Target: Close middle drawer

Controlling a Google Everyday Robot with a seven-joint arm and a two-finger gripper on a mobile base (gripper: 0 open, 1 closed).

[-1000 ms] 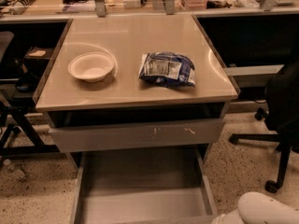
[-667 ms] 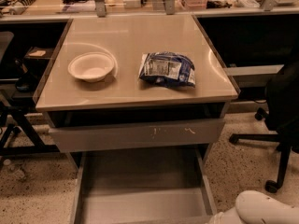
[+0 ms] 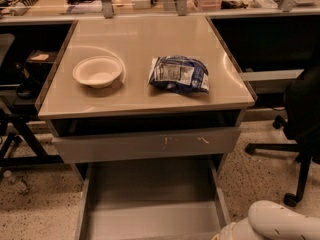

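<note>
Under table (image 3: 135, 34), middle drawer (image 3: 150, 214) extends toward camera, width left-right; pincer unseen, state untellable.

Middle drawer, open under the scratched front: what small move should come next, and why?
Probably bring the gripper, which is out of view, round to the front of the middle drawer to push it in. Its tray lies pulled far out toward the camera, and only a white part of the arm shows at lower right.
</note>
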